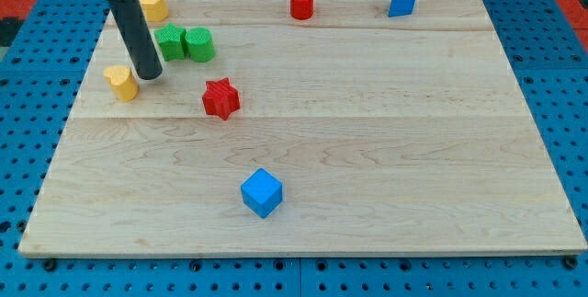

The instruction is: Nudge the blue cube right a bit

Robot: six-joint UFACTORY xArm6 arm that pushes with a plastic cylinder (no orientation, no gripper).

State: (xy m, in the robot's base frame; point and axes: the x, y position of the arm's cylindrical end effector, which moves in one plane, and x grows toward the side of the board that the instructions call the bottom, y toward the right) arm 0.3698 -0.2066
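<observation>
The blue cube (262, 192) sits on the wooden board (386, 150) near the view's bottom, left of centre. My tip (151, 76) is at the view's upper left, far from the cube. It stands just right of a yellow block (121, 82) and just below a green star-shaped block (170, 41).
A green block (199, 44) lies next to the green star. A red star (220, 98) lies between my tip and the blue cube. A yellow block (152, 5), a red cylinder (302, 4) and a blue block (401, 1) lie along the top edge.
</observation>
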